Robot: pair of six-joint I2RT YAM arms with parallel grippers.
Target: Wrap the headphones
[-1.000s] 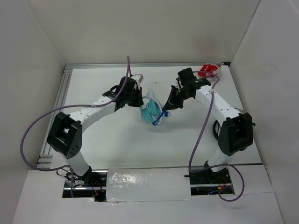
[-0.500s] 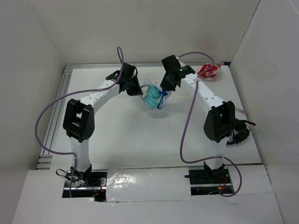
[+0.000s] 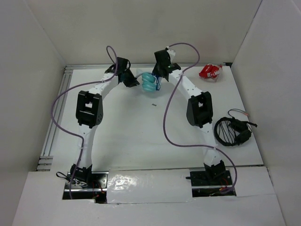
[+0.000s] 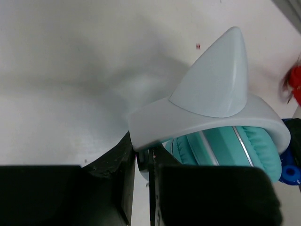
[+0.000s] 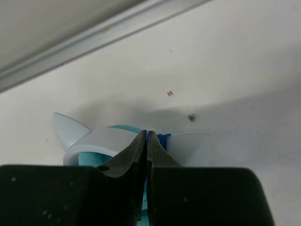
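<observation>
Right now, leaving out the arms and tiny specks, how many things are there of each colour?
Teal and white: 1, the headphones
Red and white: 1, a small object
Black: 1, a round object
Total: 3

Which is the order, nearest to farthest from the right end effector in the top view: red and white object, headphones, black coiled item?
1. headphones, at the right end effector, far centre.
2. red and white object, far right corner.
3. black coiled item, right edge, nearer the bases.

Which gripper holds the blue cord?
The right gripper, shut on the blue cord; the left gripper clamps the white headband instead.
</observation>
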